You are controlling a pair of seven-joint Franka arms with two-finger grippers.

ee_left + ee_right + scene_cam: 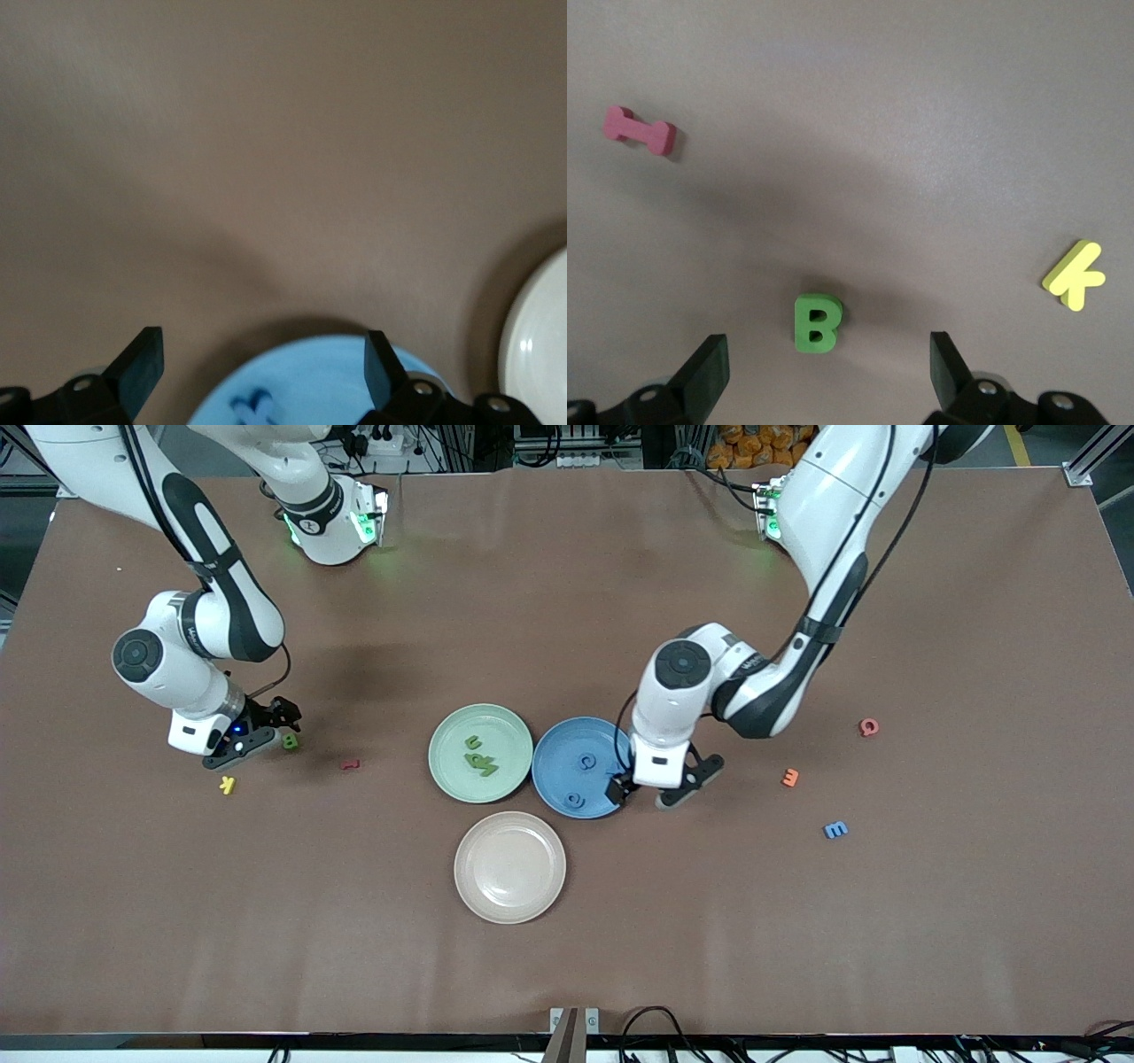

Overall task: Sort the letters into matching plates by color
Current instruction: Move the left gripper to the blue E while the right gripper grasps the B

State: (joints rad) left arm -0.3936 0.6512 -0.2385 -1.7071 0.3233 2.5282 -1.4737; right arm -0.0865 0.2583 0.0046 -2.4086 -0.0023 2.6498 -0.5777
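The mint green plate point(454, 733) holds a small cluster of green letters point(481, 758). The blue plate point(560, 746) beside it holds three blue letters point(588, 761). My left gripper point(645, 794) is open and empty, low over the blue plate's edge toward the left arm's end. In the left wrist view the blue plate point(337, 376) and a blue letter point(252, 409) lie between its fingers point(142, 359). My right gripper point(261, 733) is open, low beside a green B point(290, 740). In the right wrist view the B point(818, 323) lies between the open fingers point(707, 363).
A beige plate point(509, 866) lies nearer the camera than the two plates. A yellow K point(229, 784) and a pink I point(351, 763) lie near the green B. A red Q point(869, 727), an orange E point(789, 778) and a blue E point(835, 830) lie toward the left arm's end.
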